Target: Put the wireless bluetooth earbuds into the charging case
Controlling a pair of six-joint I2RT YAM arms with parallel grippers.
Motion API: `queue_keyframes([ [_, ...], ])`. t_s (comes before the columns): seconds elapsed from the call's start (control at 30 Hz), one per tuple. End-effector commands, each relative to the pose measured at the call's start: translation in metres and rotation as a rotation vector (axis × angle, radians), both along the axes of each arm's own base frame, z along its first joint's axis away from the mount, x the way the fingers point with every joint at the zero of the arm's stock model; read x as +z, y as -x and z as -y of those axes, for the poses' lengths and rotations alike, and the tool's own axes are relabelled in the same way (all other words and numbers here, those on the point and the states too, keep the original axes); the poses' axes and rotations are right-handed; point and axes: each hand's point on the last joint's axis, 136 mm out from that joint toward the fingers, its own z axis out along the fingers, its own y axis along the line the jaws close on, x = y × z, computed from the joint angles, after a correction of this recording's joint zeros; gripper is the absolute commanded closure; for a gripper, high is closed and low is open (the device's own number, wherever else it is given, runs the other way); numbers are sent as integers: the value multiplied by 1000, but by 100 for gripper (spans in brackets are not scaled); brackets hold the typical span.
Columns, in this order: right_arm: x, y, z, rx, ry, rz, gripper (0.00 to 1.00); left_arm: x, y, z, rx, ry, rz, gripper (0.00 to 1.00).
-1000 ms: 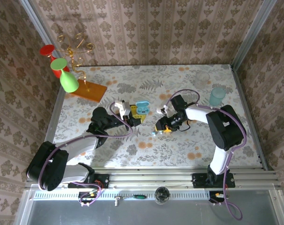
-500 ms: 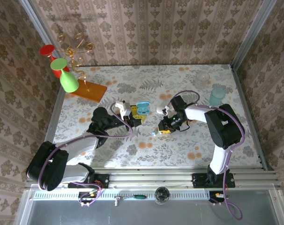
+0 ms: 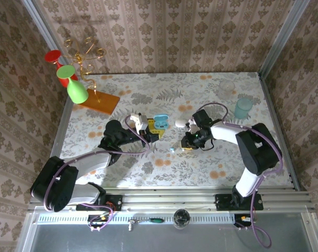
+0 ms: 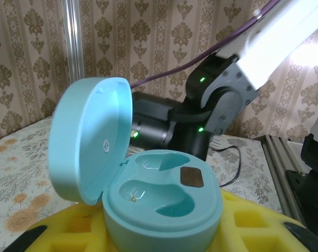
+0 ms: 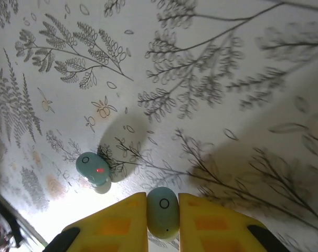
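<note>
The charging case is a light-teal rounded box with its lid hinged open and both moulded wells bare. It sits between the yellow fingers of my left gripper, which is shut on its base. In the top view the case is at mid-table. One earbud, pale teal and oval, is pinched between the yellow pads of my right gripper. A second earbud with a red light lies on the table just to the left of it, also seen as a tiny earbud left of the right gripper.
A white oval item lies between the case and the right arm. Red and green glasses and an orange stand are at the back left. Two clear cups stand at the back right. Papered walls enclose the table.
My right gripper has closed on one earbud and shifted slightly right. The left gripper and the case have stayed put, and so has the earbud on the table.
</note>
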Motion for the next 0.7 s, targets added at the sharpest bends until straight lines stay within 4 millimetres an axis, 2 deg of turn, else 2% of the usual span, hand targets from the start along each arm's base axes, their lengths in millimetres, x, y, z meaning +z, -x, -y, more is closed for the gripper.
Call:
queue_keyframes([
  [0.0, 15, -18, 23, -137, 125, 122, 81, 10, -4, 3, 15, 19, 68, 72],
  [0.13, 28, -25, 47, -315, 246, 187, 84, 6, -9, 5, 36, 14, 75, 72],
  [0.23, 35, -24, 55, -366, 325, 233, 84, 3, -11, 7, 38, 7, 74, 72],
  [0.53, 59, -23, 69, -460, 425, 330, 85, -10, -15, 13, 34, -28, 63, 72],
  [0.67, 61, -23, 69, -458, 430, 332, 85, -14, -15, 18, 25, -33, 60, 72],
])
